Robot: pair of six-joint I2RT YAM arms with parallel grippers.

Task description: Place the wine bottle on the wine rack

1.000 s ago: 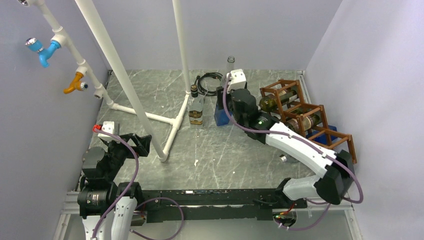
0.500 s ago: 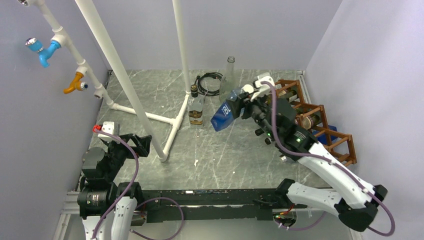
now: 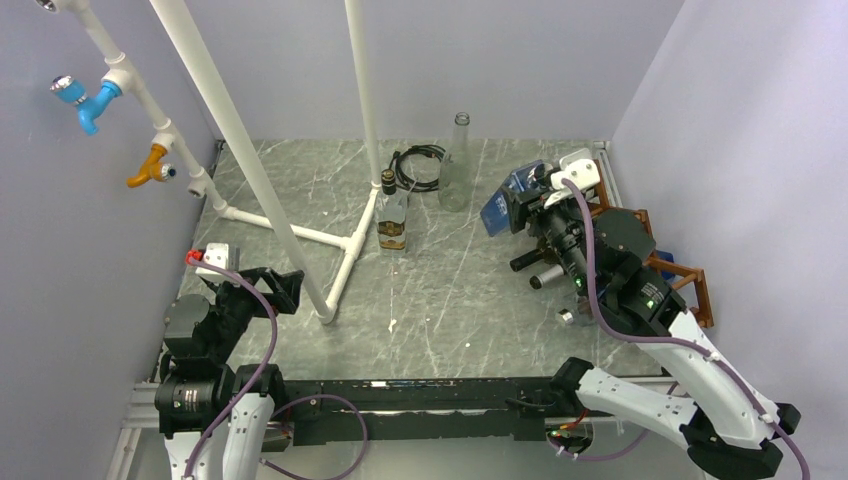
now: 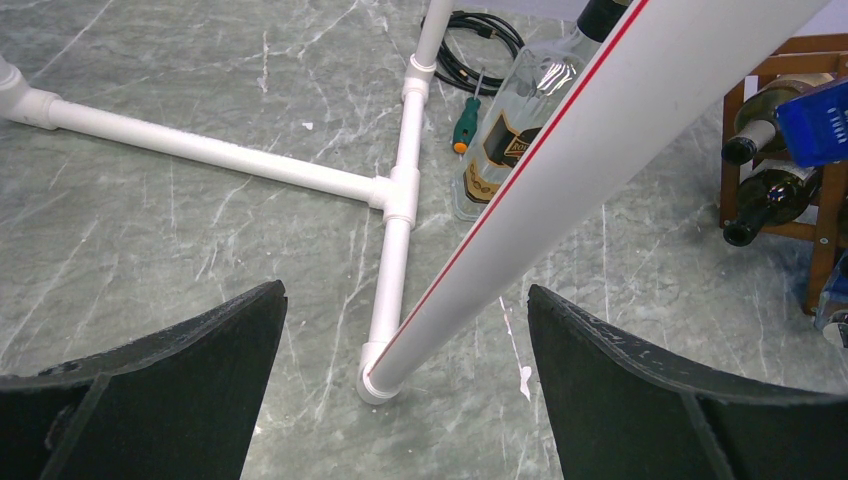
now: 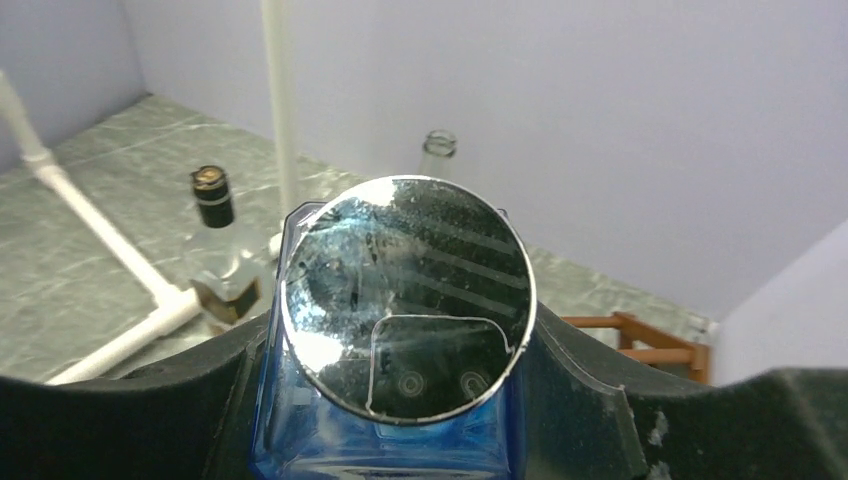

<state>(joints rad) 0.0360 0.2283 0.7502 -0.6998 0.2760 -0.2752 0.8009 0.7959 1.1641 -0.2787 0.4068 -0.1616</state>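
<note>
The wine rack [image 3: 697, 283] stands at the right rear of the table [image 3: 300, 190], by the right wall, with several bottles [image 4: 770, 105] lying in its cells. Just left of it, off the table, the wine bottle [image 3: 505, 205] sits in the right pincer [image 3: 528, 197]. A tall bottle [image 3: 458, 165] stands upright at the rear centre. A cable coil [image 3: 418, 165] lies left of it, and a squat bottle [image 3: 392, 215] stands before that, beside the pipe frame [image 3: 300, 235].

No legible txt anywhere.

The wine bottle [image 3: 506, 204] is blue, silver-capped; the wine rack [image 3: 700, 286] reddish-brown; the bench [image 3: 450, 300] grey marble, white-veined; the pipes [image 3: 288, 230] white.
</note>
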